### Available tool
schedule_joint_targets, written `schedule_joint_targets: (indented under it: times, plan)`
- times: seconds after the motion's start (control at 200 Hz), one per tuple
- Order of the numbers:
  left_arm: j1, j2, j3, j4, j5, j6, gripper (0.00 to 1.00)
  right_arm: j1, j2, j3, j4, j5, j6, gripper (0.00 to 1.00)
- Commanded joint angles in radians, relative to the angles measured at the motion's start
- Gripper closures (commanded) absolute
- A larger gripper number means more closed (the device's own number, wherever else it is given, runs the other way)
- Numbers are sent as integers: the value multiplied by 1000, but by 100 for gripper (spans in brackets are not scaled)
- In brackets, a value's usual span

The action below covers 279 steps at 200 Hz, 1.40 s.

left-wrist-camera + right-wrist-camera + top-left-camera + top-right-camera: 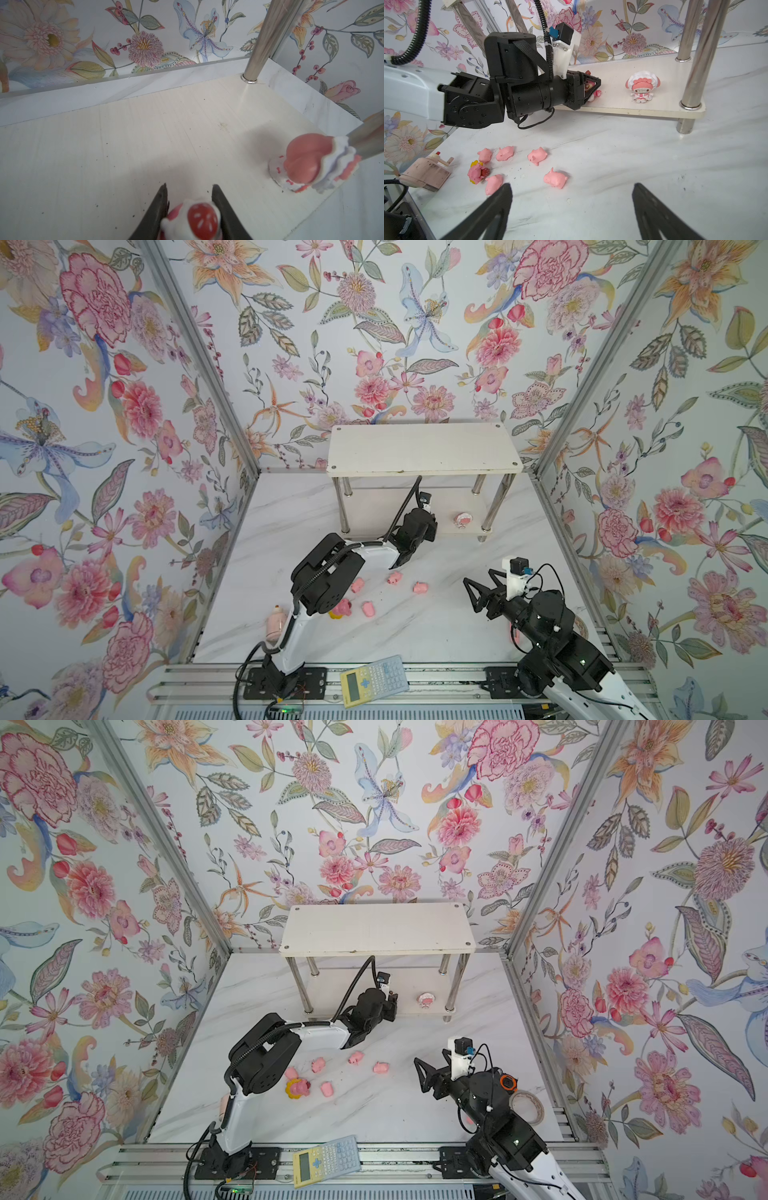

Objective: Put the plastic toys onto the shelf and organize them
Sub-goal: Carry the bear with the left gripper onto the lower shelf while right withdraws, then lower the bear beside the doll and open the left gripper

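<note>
Item: dark pink-red plastic bear (pixel 202 220), clamped between left gripper (pixel 190 193) jaws at the lower board of the white two-tier chrome-legged shelf (pixel 145 135), near the round pink-and-white figure (pixel 307 164).
Handling: seat upright, then release gently.
Right gripper (pixel 572 186): spread wide, empty, above the counter (pixel 612 155).

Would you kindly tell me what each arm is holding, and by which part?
Left jaws pinch the small dark pink-red plastic bear by its head's sides; right jaws hold nothing.

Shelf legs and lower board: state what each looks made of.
The shelf legs: polished metal, probably chrome-plated steel, judging by mirror-like streaked reflections. The lower board: matte off-white laminate or painted wood composite; faint straight grain lines show, core hidden.
</note>
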Motion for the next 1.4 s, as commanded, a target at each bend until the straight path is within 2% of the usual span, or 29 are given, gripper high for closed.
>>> schedule_joint_targets:
  times: [0.0, 0.215, 0.41, 1.031, 1.096, 1.221, 1.391]
  plan:
    - [34, -45, -15, -24, 86, 46, 74, 6, 6, 13, -10, 22, 15, 8]
    - [48, -56, 31, -145, 149, 128, 74, 6, 10, 16, -8, 21, 27, 9]
    - [49, -53, 68, -242, 152, 175, 74, 6, 13, 16, -8, 23, 34, 9]
    - [68, -80, 25, -245, 112, 153, 73, 7, 27, 26, -14, 14, 48, 9]
    - [68, -76, 25, -245, 113, 152, 70, 6, 31, 28, -14, 14, 45, 9]
    - [69, -71, 27, -241, 115, 144, 56, 6, 31, 30, -15, 11, 43, 9]
    - [68, -70, 34, -237, 120, 139, 47, 6, 31, 30, -14, 15, 41, 9]
